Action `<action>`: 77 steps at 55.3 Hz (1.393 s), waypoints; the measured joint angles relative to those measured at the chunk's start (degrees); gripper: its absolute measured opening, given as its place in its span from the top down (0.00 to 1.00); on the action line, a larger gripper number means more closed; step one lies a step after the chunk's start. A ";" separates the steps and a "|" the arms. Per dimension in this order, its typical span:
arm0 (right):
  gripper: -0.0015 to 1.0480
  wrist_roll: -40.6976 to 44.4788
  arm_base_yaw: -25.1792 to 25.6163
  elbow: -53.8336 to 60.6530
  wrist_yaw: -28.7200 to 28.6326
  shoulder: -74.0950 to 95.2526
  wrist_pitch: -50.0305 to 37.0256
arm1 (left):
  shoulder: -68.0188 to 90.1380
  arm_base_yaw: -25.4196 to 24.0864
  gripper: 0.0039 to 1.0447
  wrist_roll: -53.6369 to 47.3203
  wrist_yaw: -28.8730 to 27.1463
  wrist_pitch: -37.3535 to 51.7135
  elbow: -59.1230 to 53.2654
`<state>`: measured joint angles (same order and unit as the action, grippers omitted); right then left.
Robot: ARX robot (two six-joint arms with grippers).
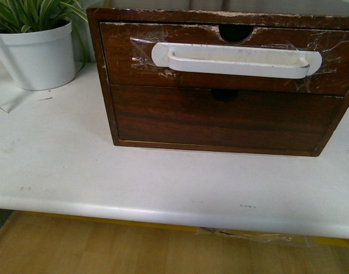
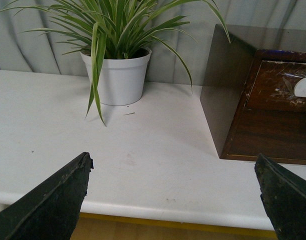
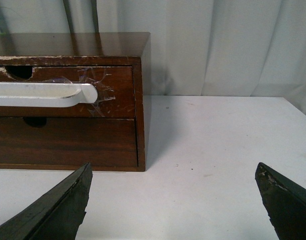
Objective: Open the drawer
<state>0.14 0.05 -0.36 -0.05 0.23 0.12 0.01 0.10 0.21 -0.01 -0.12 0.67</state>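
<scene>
L gripper jaws apart; R gripper same (both empty) | drawer shut; white handle taped

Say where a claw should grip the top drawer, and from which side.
Probably the middle of the white handle, approached straight from the front, pinched from above and below. The bar lies level across the drawer and stands off the wood. It is only taped on, so pull gently.
</scene>
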 joint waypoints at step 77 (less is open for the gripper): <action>0.09 0.00 0.00 0.00 0.00 0.00 0.00 | 0.00 0.00 0.06 0.02 0.00 0.00 0.00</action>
<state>0.14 0.05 -0.36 -0.05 0.23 0.12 0.01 0.10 0.23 -0.01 -0.12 0.67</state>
